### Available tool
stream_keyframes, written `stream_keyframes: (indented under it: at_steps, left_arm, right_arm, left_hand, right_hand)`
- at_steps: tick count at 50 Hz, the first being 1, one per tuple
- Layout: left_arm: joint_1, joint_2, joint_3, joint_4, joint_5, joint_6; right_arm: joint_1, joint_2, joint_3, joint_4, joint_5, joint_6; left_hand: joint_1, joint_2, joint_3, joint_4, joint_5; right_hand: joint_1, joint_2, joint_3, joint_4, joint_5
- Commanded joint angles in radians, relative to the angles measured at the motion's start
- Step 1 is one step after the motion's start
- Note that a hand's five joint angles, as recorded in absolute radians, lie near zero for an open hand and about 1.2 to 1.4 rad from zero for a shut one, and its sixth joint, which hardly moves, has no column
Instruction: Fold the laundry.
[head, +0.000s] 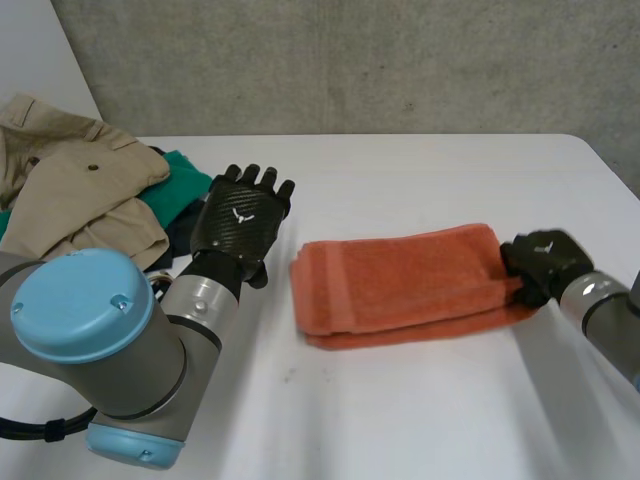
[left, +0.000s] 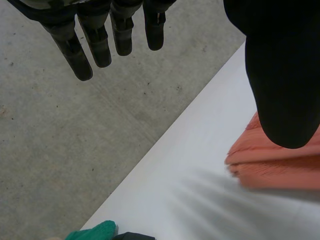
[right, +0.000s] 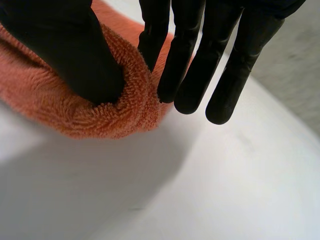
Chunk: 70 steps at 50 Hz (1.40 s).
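You are looking at a folded orange towel (head: 400, 285) lying flat on the white surface (head: 420, 420). Its long axis is running from about 9 o'clock to 3 o'clock in the head view, with the 3 o'clock end tipping slightly toward 2. Your right hand (head: 540, 262) is sitting at that 3 o'clock end — thumb and one finger pinching the towel's folded edge, the other fingers lying straight beside it. Your left hand (head: 240, 225) is hovering apart from the towel on its 9 o'clock side, fingers straight and holding nothing. A heap of clothes — a beige garment (head: 70, 185) over a green cloth (head: 185, 180) — is lying at the surface's 10 o'clock corner.
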Motion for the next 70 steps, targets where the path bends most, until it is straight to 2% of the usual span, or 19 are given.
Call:
stream_keyframes:
  at_steps: [1,5,7,13,14,15,16,18,19,24,29,32,38,43,50,55,60,65,70]
  left_arm:
    - [0.008,0.028,-0.008,0.0,-0.007,0.0]
    - [0.026,0.034,-0.008,0.003,-0.009,0.0]
    - [0.036,0.036,-0.008,0.005,-0.009,0.0]
    - [0.039,0.033,0.001,0.006,-0.007,0.0]
    - [0.039,0.033,0.005,0.006,-0.009,0.0]
    - [0.04,0.031,0.013,0.008,-0.007,-0.002]
    - [0.037,0.031,0.018,0.009,-0.007,-0.002]
    - [0.03,0.028,0.035,0.011,-0.009,-0.005]
    - [0.023,0.025,0.054,0.009,-0.01,-0.017]
    - [-0.016,0.002,0.122,-0.005,-0.011,-0.098]
    - [-0.101,-0.052,0.223,-0.099,-0.018,-0.222]
    - [-0.127,-0.101,0.294,-0.187,-0.02,-0.28]
    - [-0.145,-0.236,0.407,-0.354,-0.026,-0.36]
    - [-0.144,-0.326,0.455,-0.452,-0.116,-0.362]
    - [-0.133,-0.355,0.434,-0.485,-0.149,-0.351]
    - [-0.124,-0.343,0.426,-0.499,-0.135,-0.35]
    - [-0.127,-0.302,0.433,-0.499,-0.048,-0.35]
    - [-0.118,-0.185,0.423,-0.497,0.074,-0.351]
    - [-0.047,-0.075,0.42,-0.503,0.209,-0.356]
  right_arm:
    - [0.232,-0.071,-0.112,0.003,0.073,-0.143]
    - [0.417,-0.052,-0.147,-0.025,0.056,-0.17]
    - [0.504,-0.012,-0.152,-0.058,0.009,-0.183]
    - [0.644,0.073,-0.129,-0.078,-0.064,-0.217]
    - [0.653,0.079,-0.121,-0.085,-0.059,-0.206]
    - [0.65,0.077,-0.119,-0.091,-0.054,-0.2]
    - [0.644,0.065,-0.118,-0.094,-0.047,-0.175]
    - [0.63,0.056,-0.13,-0.095,-0.019,-0.123]
    - [0.604,0.035,-0.139,-0.094,0.022,-0.044]
    - [0.442,-0.081,-0.124,-0.072,0.104,0.234]
    - [0.348,-0.122,-0.087,-0.022,0.038,0.472]
    - [0.319,-0.121,-0.102,0.055,-0.025,0.514]
    - [0.302,-0.007,-0.214,0.182,-0.064,0.514]
    - [0.302,0.128,-0.349,0.288,-0.071,0.511]
    - [0.307,0.255,-0.445,0.323,-0.059,0.417]
    - [0.316,0.244,-0.451,0.33,-0.031,0.317]
    - [0.313,0.159,-0.42,0.327,-0.021,0.308]
    - [0.299,0.044,-0.298,0.268,-0.016,0.418]
    - [0.27,-0.041,-0.16,0.153,0.004,0.509]
  left_hand:
    - [-0.013,-0.023,-0.029,-0.022,-0.041]
    - [-0.01,-0.02,-0.026,-0.02,-0.039]
    - [-0.01,-0.02,-0.026,-0.02,-0.039]
    - [-0.01,-0.02,-0.026,-0.02,-0.039]
    - [-0.01,-0.02,-0.026,-0.02,-0.039]
    - [-0.01,-0.02,-0.026,-0.02,-0.039]
    - [-0.01,-0.02,-0.026,-0.02,-0.039]
    - [-0.01,-0.02,-0.026,-0.02,-0.039]
    - [-0.01,-0.02,-0.026,-0.02,-0.039]
    - [0.002,-0.008,-0.015,-0.008,-0.027]
    - [0.007,-0.002,-0.009,-0.002,-0.021]
    - [0.01,0.001,-0.006,0.001,-0.018]
    - [0.028,0.018,0.012,0.019,0.0]
    - [0.025,0.015,0.009,0.016,-0.003]
    - [0.022,0.012,0.006,0.013,-0.006]
    - [0.019,0.009,0.003,0.01,-0.009]
    - [0.016,0.006,0.0,0.007,-0.012]
    - [0.019,0.009,0.003,0.01,-0.009]
    - [0.019,0.009,0.003,0.01,-0.009]
  right_hand:
    - [0.48,0.228,0.214,0.208,0.252]
    - [0.48,0.228,0.214,0.208,0.252]
    - [0.48,0.228,0.214,0.208,0.252]
    - [0.48,0.228,0.214,0.208,0.252]
    - [0.005,-0.248,-0.262,-0.268,-0.223]
    - [-0.294,-0.546,-0.56,-0.566,-0.522]
    - [-0.486,-0.738,-0.752,-0.758,-0.713]
    - [-0.552,-0.804,-0.818,-0.824,-0.78]
    - [-0.742,-0.994,-1.008,-1.014,-0.969]
    - [-0.742,-0.994,-1.008,-1.014,-0.969]
    - [-0.742,-0.994,-1.008,-1.014,-0.969]
    - [-0.742,-0.994,-1.008,-1.014,-0.969]
    - [-0.742,-0.994,-1.008,-1.014,-0.969]
    - [-0.742,-0.994,-1.008,-1.014,-0.969]
    - [-0.742,-0.994,-1.008,-1.014,-0.969]
    - [-0.74,-0.992,-1.007,-1.012,-0.968]
    - [-0.737,-0.989,-1.004,-1.009,-0.965]
    - [-0.742,-0.994,-1.008,-1.014,-0.969]
    - [-0.742,-0.994,-1.008,-1.014,-0.969]
